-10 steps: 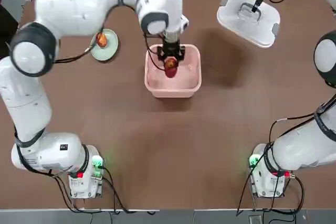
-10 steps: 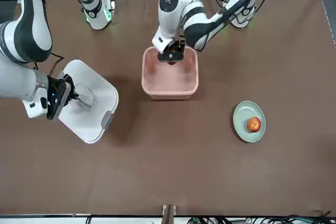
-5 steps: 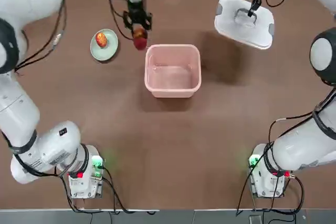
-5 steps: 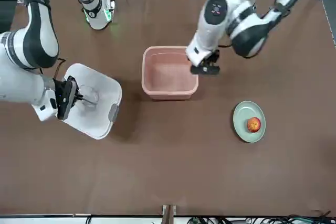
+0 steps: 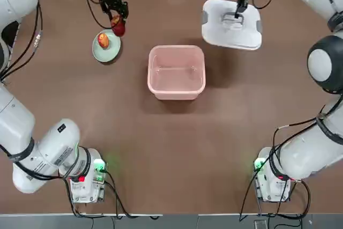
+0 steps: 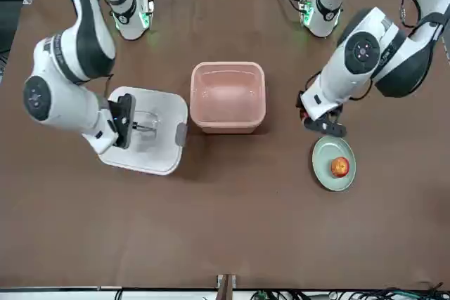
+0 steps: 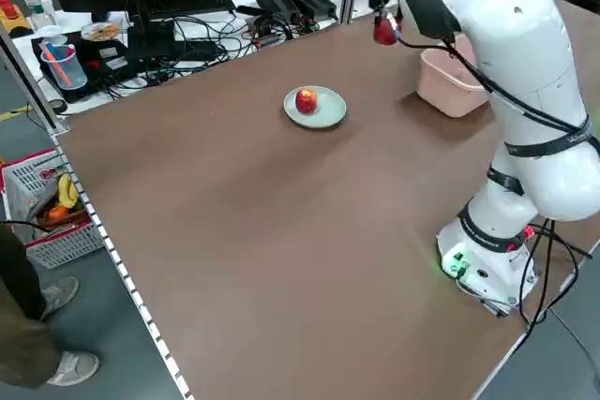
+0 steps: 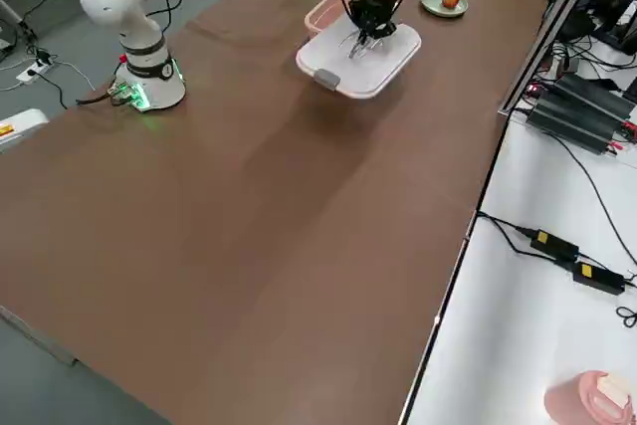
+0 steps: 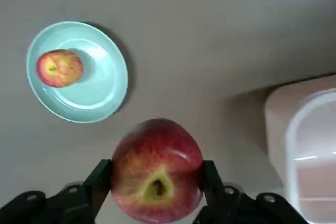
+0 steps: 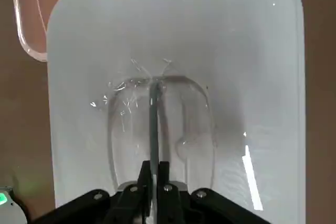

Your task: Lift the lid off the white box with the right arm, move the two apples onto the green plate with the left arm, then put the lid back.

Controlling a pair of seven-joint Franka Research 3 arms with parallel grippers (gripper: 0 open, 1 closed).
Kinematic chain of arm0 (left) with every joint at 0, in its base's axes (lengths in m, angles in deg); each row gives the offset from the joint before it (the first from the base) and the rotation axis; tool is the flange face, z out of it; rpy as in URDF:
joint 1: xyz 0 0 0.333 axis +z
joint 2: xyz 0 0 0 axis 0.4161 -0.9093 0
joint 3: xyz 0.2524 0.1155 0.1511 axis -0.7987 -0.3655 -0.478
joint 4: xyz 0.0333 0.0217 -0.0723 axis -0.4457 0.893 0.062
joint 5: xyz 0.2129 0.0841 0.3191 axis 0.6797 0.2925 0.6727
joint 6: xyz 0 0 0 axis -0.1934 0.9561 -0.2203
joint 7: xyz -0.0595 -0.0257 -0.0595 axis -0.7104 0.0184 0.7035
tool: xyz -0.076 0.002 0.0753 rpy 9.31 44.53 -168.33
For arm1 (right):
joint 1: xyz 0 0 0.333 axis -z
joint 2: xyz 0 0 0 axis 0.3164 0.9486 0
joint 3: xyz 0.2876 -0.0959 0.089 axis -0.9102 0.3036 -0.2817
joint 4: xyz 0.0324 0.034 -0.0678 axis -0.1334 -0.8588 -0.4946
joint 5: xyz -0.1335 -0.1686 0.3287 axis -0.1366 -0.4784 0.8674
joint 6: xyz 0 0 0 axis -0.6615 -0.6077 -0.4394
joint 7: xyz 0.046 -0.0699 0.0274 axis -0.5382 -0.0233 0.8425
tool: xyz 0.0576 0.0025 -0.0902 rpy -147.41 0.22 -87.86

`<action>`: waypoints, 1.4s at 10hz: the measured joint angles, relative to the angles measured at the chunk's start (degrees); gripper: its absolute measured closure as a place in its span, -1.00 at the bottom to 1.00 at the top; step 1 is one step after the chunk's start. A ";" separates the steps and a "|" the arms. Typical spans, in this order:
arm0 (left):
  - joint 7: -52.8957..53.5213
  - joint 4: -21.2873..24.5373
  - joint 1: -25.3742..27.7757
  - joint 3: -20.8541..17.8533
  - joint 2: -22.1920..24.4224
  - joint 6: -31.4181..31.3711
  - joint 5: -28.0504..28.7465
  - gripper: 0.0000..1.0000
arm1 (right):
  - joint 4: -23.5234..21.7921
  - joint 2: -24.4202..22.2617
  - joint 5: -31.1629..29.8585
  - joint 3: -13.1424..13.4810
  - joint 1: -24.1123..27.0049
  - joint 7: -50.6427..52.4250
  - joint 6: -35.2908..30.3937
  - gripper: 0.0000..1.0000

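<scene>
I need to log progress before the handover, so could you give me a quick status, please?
Left pincer shut on second apple, beside green plate. First apple plated. Right pincer holds lid by handle. Box empty. Path clear.

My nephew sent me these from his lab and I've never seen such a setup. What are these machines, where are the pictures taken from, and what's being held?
Two white robot arms stand side by side at a brown table. The pictures come from overhead, from across the table, from each side, and from a small camera on each wrist. On the table sit an open pink box and a green plate carrying one apple. The left gripper has its jaws closed on a second apple, held in the air beside the plate. The right gripper grips the lid by its handle, holding it off the box.
</scene>
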 joint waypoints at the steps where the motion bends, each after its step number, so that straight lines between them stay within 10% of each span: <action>1: 2.02 0.73 -0.01 -2.70 -0.22 -2.99 1.99 -0.51 | -0.01 0.06 -0.33 0.00 -2.15 0.00 0.83 0.86; 6: 6.79 7.83 0.18 -16.25 -2.13 -19.30 7.06 -0.51 | -0.11 0.51 -2.18 -0.02 -12.79 -0.13 5.85 0.86; 14: 7.71 15.30 4.76 -20.23 -3.37 -29.18 11.17 -0.51 | -1.53 5.37 -0.84 -0.05 -22.54 -4.80 11.96 0.86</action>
